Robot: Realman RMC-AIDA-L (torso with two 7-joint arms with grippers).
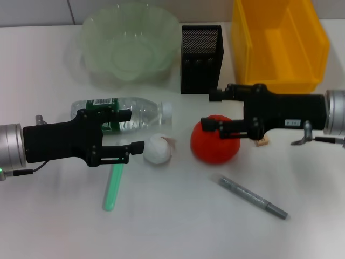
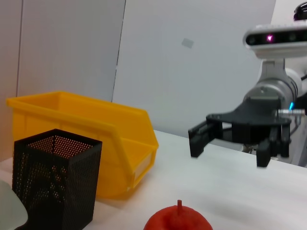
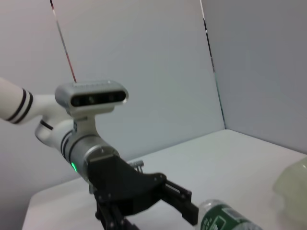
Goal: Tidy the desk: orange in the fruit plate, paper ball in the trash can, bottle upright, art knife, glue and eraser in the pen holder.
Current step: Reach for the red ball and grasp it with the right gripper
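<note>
Both arms reach inward over the white desk. The right gripper hangs with its jaws spread wide and empty; the orange sits just below and beside its lower finger, apparently placed for a grasp that would carry it to the pale green fruit plate beyond the jaws. The left gripper, jaws likewise parted and holding nothing, hovers above the bottle, which lies on its side under the upper finger. The paper ball rests just ahead of the lower fingertip. The green glue stick lies below that gripper. The grey art knife lies apart from both. The pen holder and yellow trash can stand behind the right gripper. A small eraser-like block peeks from under the right arm.
</note>
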